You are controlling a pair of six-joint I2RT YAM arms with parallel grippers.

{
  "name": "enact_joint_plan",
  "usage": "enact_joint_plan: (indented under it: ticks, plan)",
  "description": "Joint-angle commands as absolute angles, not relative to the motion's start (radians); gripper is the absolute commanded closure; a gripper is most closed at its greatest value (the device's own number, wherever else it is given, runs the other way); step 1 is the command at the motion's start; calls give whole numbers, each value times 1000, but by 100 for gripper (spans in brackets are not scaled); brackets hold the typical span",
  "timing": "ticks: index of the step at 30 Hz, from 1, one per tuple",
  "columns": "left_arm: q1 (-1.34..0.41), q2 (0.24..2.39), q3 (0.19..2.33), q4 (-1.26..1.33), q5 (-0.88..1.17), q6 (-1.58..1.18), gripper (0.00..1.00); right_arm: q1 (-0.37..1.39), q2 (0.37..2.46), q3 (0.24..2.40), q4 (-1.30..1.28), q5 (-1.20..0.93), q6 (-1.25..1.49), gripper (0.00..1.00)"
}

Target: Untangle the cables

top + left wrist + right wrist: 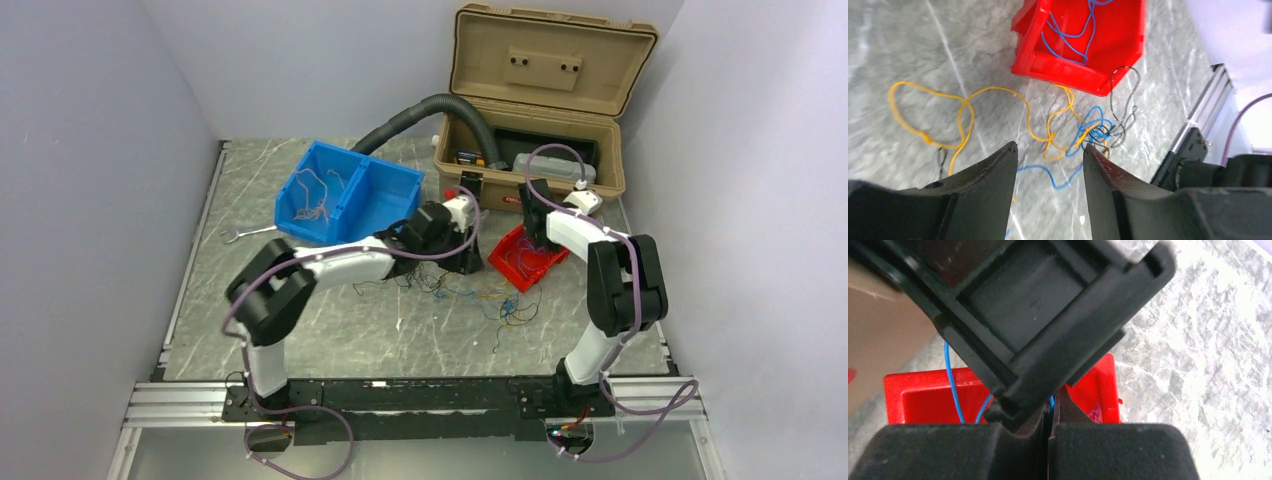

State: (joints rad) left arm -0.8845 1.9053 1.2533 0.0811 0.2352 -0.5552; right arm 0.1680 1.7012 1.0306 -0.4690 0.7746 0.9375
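The left wrist view is showing what the top view is blurring: yellow, blue and black cables point(1088, 132) knotting together on the desk point(908, 40), just past the left gripper point(1049, 150). Its jaws are standing wide apart, holding nothing. The right arm is bending down, its right gripper point(1049, 411) hanging over the red bin point(923, 395), squeezing a blue cable point(950, 380).

The top camera looks down from behind the arms over the whole table point(400, 350). The left wrist camera faces cables point(1093, 131) and the red bin point(1073, 70) from close by. The right one, nearer still, seems to face that shared bin point(923, 395) too.
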Motion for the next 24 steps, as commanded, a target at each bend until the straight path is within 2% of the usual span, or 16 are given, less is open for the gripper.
enact_joint_plan:
  ticks: [1,3,4,6,7,12,19,24]
  plan:
    - [-851,1698,1168,81,213,-513,43,151,1763,1087,-603,742,1029,100]
    - [-849,1648,1133,56,209,-497,42,152,1745,1067,-584,727,1017,100]
    - [-848,1628,1117,47,209,-492,41,152,1724,1050,-564,719,1012,96]
    - [-846,1588,1080,34,207,-486,42,152,1665,1016,-544,714,1022,52]
    - [-846,1564,1051,34,204,-485,42,156,1635,1000,-520,707,1009,45]
    - [-841,1410,962,-13,168,-467,42,163,1521,966,-517,686,981,41]
    - [-823,1254,907,-117,129,-424,42,167,1465,1005,-596,641,973,40]
    - [-762,1131,847,-181,112,-402,41,167,1373,994,-601,607,916,38]
